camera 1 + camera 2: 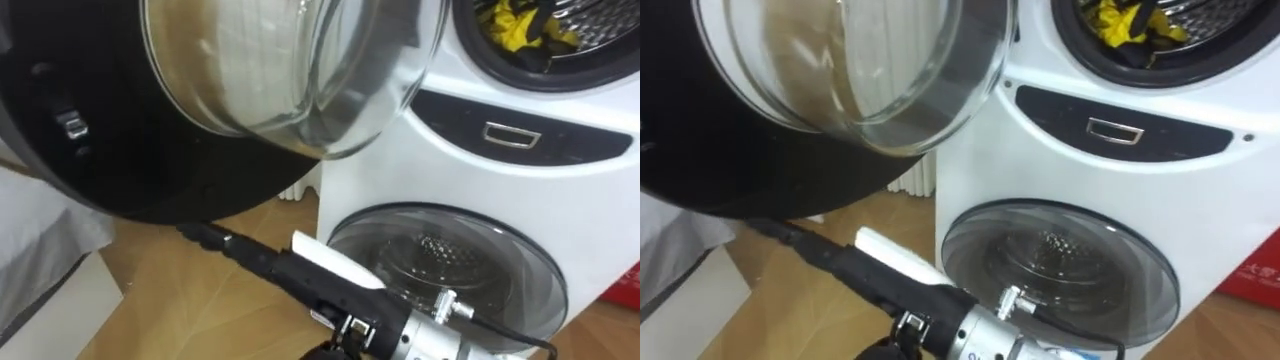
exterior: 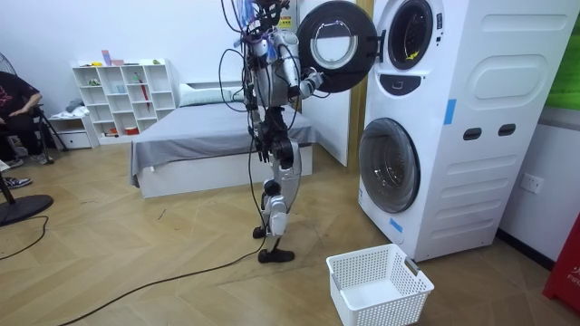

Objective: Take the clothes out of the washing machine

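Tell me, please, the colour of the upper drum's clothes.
The clothes are yellow and black; left eye view.

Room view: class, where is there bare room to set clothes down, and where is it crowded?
Free: inside the white basket, and the floor between it and the bed. Crowded: beside the upper drum, where the open door hangs with the right hand at its lower rim.

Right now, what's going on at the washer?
The robot stands at the stacked machines with the upper door swung wide open. Its right robot hand reaches out, with straight fingers at the door's lower rim. Yellow and dark clothes lie in the upper drum, not yet touched. The lower door is shut, and a white basket sits on the floor beside the machines.
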{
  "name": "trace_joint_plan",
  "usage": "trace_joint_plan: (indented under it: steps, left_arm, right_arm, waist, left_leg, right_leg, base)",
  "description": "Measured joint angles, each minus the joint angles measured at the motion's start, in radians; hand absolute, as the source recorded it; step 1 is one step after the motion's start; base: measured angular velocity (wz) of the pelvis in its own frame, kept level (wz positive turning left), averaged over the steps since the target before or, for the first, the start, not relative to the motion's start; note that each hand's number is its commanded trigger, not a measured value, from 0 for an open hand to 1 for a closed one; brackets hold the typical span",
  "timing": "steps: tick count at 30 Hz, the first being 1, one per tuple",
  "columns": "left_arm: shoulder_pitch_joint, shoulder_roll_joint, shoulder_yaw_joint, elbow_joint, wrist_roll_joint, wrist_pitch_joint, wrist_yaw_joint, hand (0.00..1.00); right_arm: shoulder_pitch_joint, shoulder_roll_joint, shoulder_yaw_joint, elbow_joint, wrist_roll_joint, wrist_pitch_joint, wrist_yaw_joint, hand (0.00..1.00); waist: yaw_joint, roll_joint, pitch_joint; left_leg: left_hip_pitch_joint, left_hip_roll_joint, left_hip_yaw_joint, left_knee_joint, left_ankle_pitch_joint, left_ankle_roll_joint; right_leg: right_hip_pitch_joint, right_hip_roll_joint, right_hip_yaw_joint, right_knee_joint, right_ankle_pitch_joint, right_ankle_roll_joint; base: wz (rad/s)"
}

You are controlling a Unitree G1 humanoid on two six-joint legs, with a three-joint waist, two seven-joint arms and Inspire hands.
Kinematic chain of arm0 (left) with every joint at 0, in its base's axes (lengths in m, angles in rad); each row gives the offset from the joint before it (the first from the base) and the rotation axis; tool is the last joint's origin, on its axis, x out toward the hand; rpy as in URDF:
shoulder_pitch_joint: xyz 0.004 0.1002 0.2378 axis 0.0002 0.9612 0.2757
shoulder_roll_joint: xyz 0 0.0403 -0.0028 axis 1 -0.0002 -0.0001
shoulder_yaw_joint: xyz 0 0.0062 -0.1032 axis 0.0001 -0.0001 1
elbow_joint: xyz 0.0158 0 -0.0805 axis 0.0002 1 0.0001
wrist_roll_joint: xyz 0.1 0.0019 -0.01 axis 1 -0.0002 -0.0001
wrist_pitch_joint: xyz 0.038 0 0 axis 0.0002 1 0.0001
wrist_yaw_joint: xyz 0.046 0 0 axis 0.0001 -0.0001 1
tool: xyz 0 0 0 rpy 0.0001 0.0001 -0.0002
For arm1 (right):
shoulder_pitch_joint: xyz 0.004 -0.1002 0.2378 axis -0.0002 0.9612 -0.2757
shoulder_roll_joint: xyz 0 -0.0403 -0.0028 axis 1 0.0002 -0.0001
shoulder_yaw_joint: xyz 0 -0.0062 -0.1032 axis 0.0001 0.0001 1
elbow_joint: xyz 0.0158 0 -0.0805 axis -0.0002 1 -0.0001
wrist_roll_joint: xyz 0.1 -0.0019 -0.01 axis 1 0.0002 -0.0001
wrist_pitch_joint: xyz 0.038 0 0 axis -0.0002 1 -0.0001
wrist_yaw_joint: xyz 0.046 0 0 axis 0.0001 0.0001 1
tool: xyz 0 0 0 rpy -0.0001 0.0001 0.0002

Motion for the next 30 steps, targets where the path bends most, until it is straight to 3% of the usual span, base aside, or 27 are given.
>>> trace_joint_plan:
  steps: [3, 6, 7, 10, 14, 16, 20, 26, 30]
  left_arm:
    - [0.02, -0.004, 0.048, 0.0, 0.0, 0.014, 0.002, 0.0]
    - [0.019, 0.002, 0.08, 0.002, -0.005, 0.022, 0.007, 0.0]
    - [0.017, 0.001, 0.096, 0.002, 0.0, 0.033, 0.007, 0.0]
    - [0.015, 0.002, 0.113, -0.014, 0.0, 0.037, 0.008, 0.0]
    - [0.002, -0.002, 0.109, -0.019, -0.01, 0.037, 0.03, 0.0]
    - [-0.01, -0.006, 0.103, -0.019, -0.011, 0.037, 0.041, 0.0]
    - [-0.022, -0.007, 0.103, -0.019, -0.011, 0.04, 0.041, 0.0]
    - [-0.004, -0.008, 0.127, -0.023, -0.004, 0.058, 0.036, 0.0]
    - [-0.002, -0.002, 0.128, -0.023, -0.004, 0.059, 0.022, 0.0]
  right_arm:
    - [0.046, -0.015, -0.093, 0.055, -0.113, -0.002, -0.091, 0.0]
    - [0.093, -0.033, -0.19, 0.09, -0.22, 0.007, -0.189, 0.0]
    - [0.093, -0.038, -0.22, 0.089, -0.261, 0.007, -0.222, 0.0]
    - [0.091, -0.049, -0.303, 0.09, -0.342, 0.007, -0.312, 0.0]
    - [0.071, -0.071, -0.381, 0.098, -0.345, 0.01, -0.403, 0.0]
    - [0.03, -0.083, -0.405, 0.099, -0.368, 0.014, -0.45, 0.0]
    - [-0.029, -0.096, -0.421, 0.099, -0.408, 0.025, -0.509, 0.0]
    - [-0.109, -0.098, -0.489, 0.097, -0.483, 0.054, -0.579, 0.0]
    - [-0.19, -0.145, -0.494, 0.097, -0.496, 0.077, -0.616, 0.0]
  waist:
    - [-0.034, 0.003, -0.0009]
    - [-0.08, -0.001, -0.0071]
    - [-0.098, -0.001, -0.0077]
    - [-0.126, -0.002, -0.0107]
    - [-0.165, -0.014, -0.0158]
    - [-0.17, -0.019, -0.0168]
    - [-0.179, -0.024, -0.0155]
    - [-0.178, -0.037, -0.0216]
    - [-0.176, -0.047, -0.0203]
  left_leg:
    - [0.02, 0.003, 0.045, -0.008, 0.002, 0.003]
    - [0.025, 0.0, 0.055, -0.02, 0.005, 0.008]
    - [0.025, 0.001, 0.068, -0.022, 0.005, 0.008]
    - [0.038, 0.004, 0.096, -0.024, 0.005, 0.008]
    - [0.053, 0.008, 0.12, -0.027, 0.005, 0.008]
    - [0.064, 0.012, 0.156, -0.034, 0.005, 0.008]
    - [0.074, 0.017, 0.18, -0.045, 0.005, 0.008]
    - [0.077, 0.024, 0.207, -0.055, 0.007, 0.004]
    - [0.08, 0.024, 0.206, -0.055, 0.008, 0.003]
  right_leg:
    - [0.011, -0.005, 0.012, 0.0, -0.001, 0.002]
    - [0.009, -0.007, 0.026, 0.001, -0.002, 0.003]
    - [0.003, -0.006, 0.05, 0.001, -0.002, 0.004]
    - [0.002, -0.006, 0.065, 0.001, -0.002, 0.004]
    - [0.004, -0.005, 0.09, 0.001, -0.002, 0.004]
    - [-0.005, -0.001, 0.12, 0.001, -0.002, 0.004]
    - [-0.01, 0.001, 0.141, 0.005, -0.001, 0.005]
    - [-0.031, 0.011, 0.17, 0.008, 0.002, 0.003]
    - [-0.03, 0.013, 0.175, 0.006, 0.002, 0.003]
  base:
    - [-0.09]
    - [-0.08]
    - [-0.27]
    - [-0.31]
    - [-0.22]
    - [-0.49]
    - [-0.24]
    - [-0.14]
    - [0.0]
